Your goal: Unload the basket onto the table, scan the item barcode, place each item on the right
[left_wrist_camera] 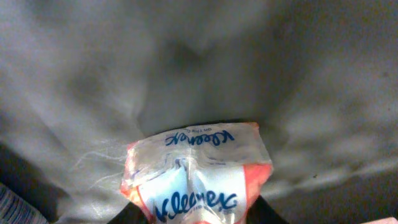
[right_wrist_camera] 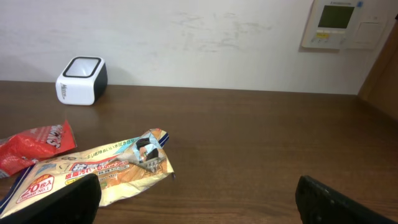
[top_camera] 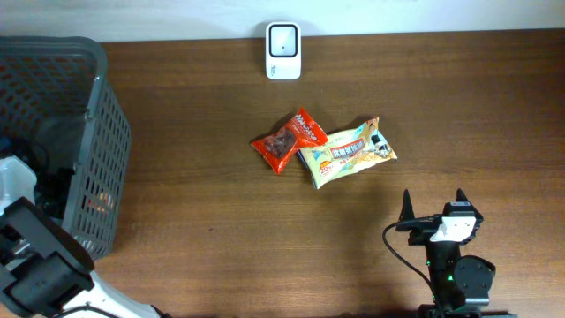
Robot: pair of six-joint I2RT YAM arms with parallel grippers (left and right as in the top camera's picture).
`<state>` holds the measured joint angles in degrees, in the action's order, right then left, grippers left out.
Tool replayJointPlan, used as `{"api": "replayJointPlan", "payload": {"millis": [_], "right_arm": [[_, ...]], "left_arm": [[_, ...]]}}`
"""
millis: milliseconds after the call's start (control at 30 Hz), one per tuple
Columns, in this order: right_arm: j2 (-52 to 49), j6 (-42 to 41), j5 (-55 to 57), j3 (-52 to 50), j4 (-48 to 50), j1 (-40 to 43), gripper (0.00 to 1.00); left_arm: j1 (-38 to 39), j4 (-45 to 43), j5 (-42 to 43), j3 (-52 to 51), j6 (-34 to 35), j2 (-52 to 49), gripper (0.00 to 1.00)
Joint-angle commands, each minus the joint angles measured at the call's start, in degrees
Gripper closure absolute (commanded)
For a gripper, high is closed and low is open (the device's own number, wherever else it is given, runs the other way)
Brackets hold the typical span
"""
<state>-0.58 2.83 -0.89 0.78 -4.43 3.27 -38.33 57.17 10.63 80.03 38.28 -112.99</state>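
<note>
In the left wrist view a clear-wrapped Kleenex tissue pack [left_wrist_camera: 198,180] with orange edges fills the space between my left gripper's [left_wrist_camera: 199,214] dark fingers, which press against its two sides. The arm reaches into the grey basket [top_camera: 104,132], so the overhead view hides the jaws. The white barcode scanner [top_camera: 283,50] stands at the table's far edge; the right wrist view also shows the scanner [right_wrist_camera: 81,80]. My right gripper [top_camera: 433,205] rests open near the front edge, holding nothing.
A red snack pack [top_camera: 289,140] and a beige snack bag [top_camera: 350,152] lie side by side mid-table, in front of the right gripper [right_wrist_camera: 199,199]. The basket takes up the far left. A wall panel [right_wrist_camera: 342,23] hangs beyond the table.
</note>
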Motion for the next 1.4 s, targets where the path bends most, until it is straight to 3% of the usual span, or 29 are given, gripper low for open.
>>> {"api": "replayJointPlan", "payload": {"millis": [0,100,200,300,400,500,600,667,800,900,967,1000,1067,1233,1367], "right_arm": [[0.37,-0.07,0.28,-0.46,-0.11,-0.31,0.02],[0.37,-0.07,0.28,-0.46,-0.11,-0.31,0.02],[0.37,-0.07,0.28,-0.46,-0.09,-0.31,0.02],[0.37,-0.07,0.28,-0.46,-0.11,-0.31,0.02],[0.37,-0.07,0.28,-0.46,-0.11,-0.31,0.02],[0.37,-0.07,0.31,-0.46,-0.11,-0.31,0.02],[0.37,-0.07,0.28,-0.46,-0.11,-0.31,0.02],[0.37,-0.07,0.28,-0.46,-0.09,-0.31,0.02],[0.37,-0.07,0.28,-0.46,-0.11,-0.31,0.02],[0.37,-0.07,0.28,-0.46,-0.11,-0.31,0.02],[0.37,-0.07,0.28,-0.46,-0.11,-0.31,0.02],[0.37,-0.07,0.28,-0.46,-0.11,-0.31,0.02],[0.37,-0.07,0.28,-0.46,-0.11,-0.31,0.02],[0.37,-0.07,0.28,-0.46,-0.11,-0.31,0.02],[0.37,-0.07,0.28,-0.46,-0.09,-0.31,0.01]], "left_arm": [[0.2,0.04,6.16,1.66,-2.16,0.31,0.98],[0.2,6.08,12.41,13.7,-4.55,0.42,1.0],[0.2,17.11,12.31,37.51,-7.1,2.49,1.0],[2.21,19.52,12.31,54.23,-7.13,8.96,1.0],[14.95,19.52,12.07,55.82,-7.15,16.06,1.0],[31.56,20.57,7.23,54.95,-8.85,14.23,1.0],[51.25,23.52,-9.64,53.86,-10.16,5.07,1.0],[60.72,23.47,-10.93,53.88,-10.14,-4.92,1.0],[66.55,19.32,-12.17,53.88,-10.16,-17.97,0.96],[67.56,18.58,-10.51,53.86,-10.12,-24.26,0.89],[68.04,18.51,-9.6,53.88,-10.16,-25.79,0.58],[68.06,18.29,-9.6,53.92,-11.8,-25.79,0.34],[67.67,20.04,-9.57,56.72,-14.88,-25.75,0.03],[58.8,39.58,-8.9,87.21,-15.56,-25.75,0.0],[48.33,39.56,-3.78,91.67,-17.64,-14.32,0.01]]}}
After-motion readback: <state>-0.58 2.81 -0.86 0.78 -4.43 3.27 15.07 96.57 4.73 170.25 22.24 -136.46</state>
